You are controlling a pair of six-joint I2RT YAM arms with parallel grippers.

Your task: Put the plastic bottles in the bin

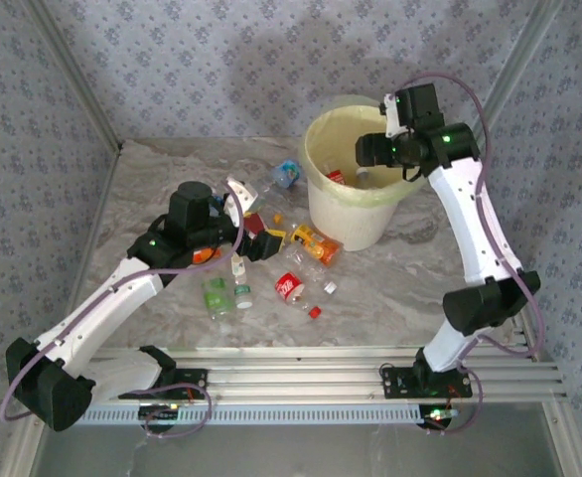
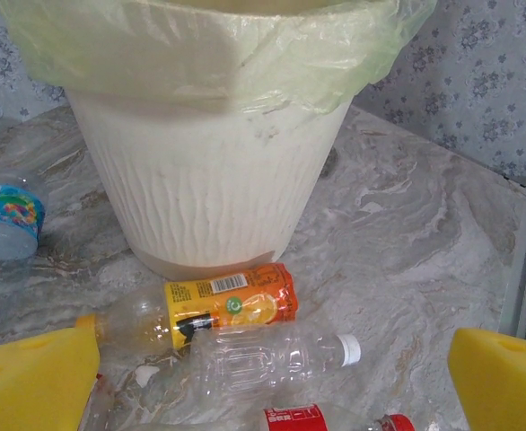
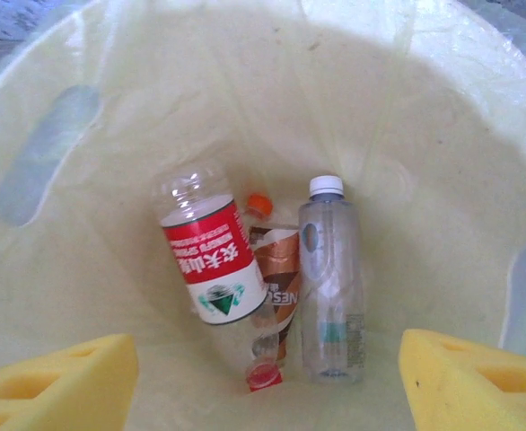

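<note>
Plastic bottles (image 1: 291,286) litter the table (image 1: 390,288); right end effector (image 3: 267,382) spread over the bin (image 1: 346,214), left end effector (image 2: 272,377) spread before an orange-label bottle (image 2: 232,305).

Three plastic bottles (image 3: 214,260) lie in the bin (image 3: 110,180), the right claw (image 3: 267,382) spread above.

Right gripper (image 3: 265,382) over bin (image 3: 92,206); three bottles (image 3: 214,260) in bin below it, side by side. Left gripper (image 2: 272,377): two bottles (image 2: 232,305) lying crosswise just ahead, bin beyond them, another bottle (image 2: 7,220) far left.
</note>
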